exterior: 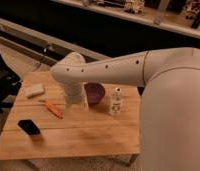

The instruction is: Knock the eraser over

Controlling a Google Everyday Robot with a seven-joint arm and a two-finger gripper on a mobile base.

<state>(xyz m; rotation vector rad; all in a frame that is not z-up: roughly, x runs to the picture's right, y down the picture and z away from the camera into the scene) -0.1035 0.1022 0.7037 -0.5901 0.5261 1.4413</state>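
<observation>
Black eraser (29, 127) on table (93, 137), gripper (77, 102) well apart beside purple bowl (95, 93), opening hidden

1. The arm (113, 72) is off-white, a smooth, thick tube that narrows from right to left.
2. A row of small dark round marks runs along its side.
3. A bulging rounded elbow joint (68, 72) caps its left end.
4. Below that, the wrist section (74, 94) is pale and ribbed with horizontal bands.
5. The gripper (78, 105), pale too, sits at the bottom of it, well above the wooden table (93, 135).
6. A broad, plain white shell (173, 120) fills the near right.
</observation>
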